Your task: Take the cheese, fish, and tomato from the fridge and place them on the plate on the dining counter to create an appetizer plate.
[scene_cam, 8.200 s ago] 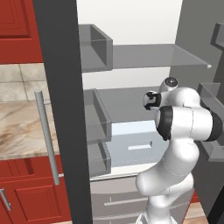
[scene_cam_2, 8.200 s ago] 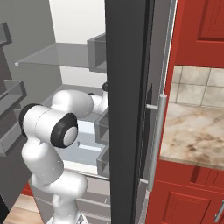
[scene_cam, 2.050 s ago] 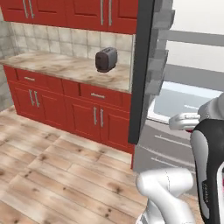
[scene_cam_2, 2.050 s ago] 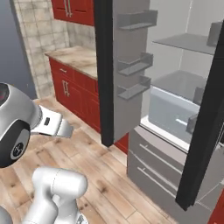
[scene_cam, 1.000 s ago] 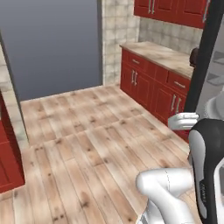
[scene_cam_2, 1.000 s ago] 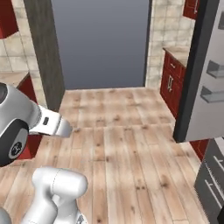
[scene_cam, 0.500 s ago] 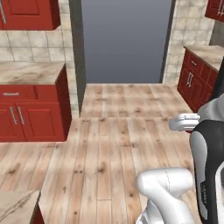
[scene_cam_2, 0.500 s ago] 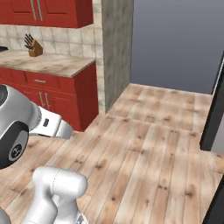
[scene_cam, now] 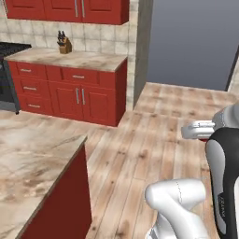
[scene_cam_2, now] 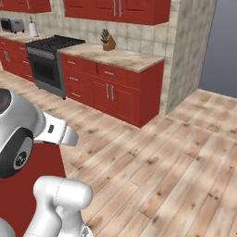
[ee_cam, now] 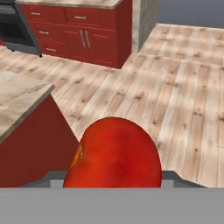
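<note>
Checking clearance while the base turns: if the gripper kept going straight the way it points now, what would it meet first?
Holding the tomato, the gripper points forward and down; beyond the tomato lies wooden floor, probably met first. The dining counter sits left of that line, though depth is unclear.

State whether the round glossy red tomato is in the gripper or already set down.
In the gripper: the round glossy red tomato sits close before the hand camera, carried above the wooden floor, beside the beige marbled dining counter.
</note>
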Controlling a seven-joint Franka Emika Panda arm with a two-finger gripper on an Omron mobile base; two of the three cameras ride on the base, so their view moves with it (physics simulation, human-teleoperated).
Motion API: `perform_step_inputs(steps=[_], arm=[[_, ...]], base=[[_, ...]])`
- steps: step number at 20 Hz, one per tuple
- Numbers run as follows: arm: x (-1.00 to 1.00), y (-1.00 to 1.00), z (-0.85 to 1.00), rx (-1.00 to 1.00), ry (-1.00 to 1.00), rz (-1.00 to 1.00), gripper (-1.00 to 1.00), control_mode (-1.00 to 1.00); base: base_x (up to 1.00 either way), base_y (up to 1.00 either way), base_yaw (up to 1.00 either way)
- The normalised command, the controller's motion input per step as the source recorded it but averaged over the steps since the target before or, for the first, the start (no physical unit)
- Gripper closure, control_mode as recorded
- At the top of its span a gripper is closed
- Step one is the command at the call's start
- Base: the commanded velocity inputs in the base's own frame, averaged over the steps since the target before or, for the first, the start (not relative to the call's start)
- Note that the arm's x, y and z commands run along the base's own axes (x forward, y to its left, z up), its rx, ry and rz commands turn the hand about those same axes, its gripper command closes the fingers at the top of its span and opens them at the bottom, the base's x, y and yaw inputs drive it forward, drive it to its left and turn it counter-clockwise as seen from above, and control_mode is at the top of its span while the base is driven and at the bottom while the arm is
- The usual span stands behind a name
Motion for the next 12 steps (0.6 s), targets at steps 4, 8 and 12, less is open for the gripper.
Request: perform_step_inputs(steps=[4,8,12], arm=[[0.0,0.0,0.0,0.0,0.0,0.0,1.0,1.0],[0.0,0.0,0.0,0.0,0.0,0.0,1.0,1.0],[0.0,0.0,0.0,0.0,0.0,0.0,1.0,1.0]], base=[[-1.0,0.47,0.3],[-1.0,0.63,0.2],[-1.0,0.83,0.16]])
